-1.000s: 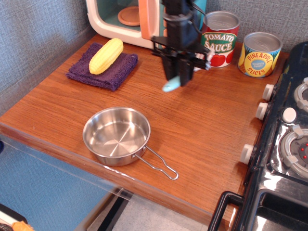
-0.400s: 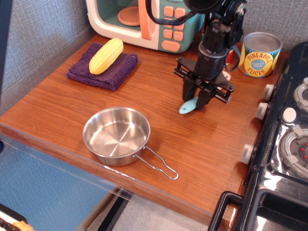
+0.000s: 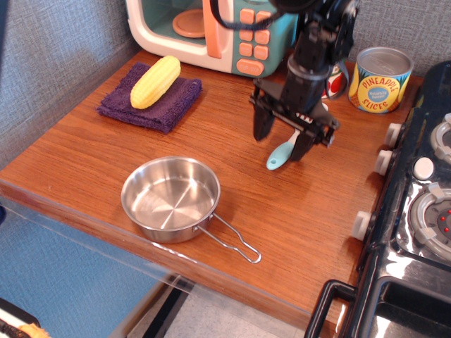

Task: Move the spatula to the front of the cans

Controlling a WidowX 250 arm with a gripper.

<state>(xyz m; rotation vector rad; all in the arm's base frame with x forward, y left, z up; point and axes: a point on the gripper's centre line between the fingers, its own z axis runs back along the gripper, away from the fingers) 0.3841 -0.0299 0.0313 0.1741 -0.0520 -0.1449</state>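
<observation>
The spatula's light blue handle [image 3: 280,156] lies on the wooden table, pointing toward the front. Its white head is hidden behind my gripper. My gripper [image 3: 282,137] is open and stands over the spatula, one finger on each side of the handle, with no grip on it. The yellow and blue pineapple can [image 3: 380,79] stands at the back right. The red tomato can [image 3: 335,82] is mostly hidden behind my arm. The spatula lies just in front of the cans.
A steel pan [image 3: 170,198] with a wire handle sits near the front edge. A yellow corn cob [image 3: 156,82] lies on a purple cloth [image 3: 151,103] at the back left. A toy microwave [image 3: 211,28] stands at the back. A black stove [image 3: 416,211] borders the right side.
The gripper carried the spatula from in front of the microwave to the right and down to the table in front of the cans, then opened its fingers and let it go.
</observation>
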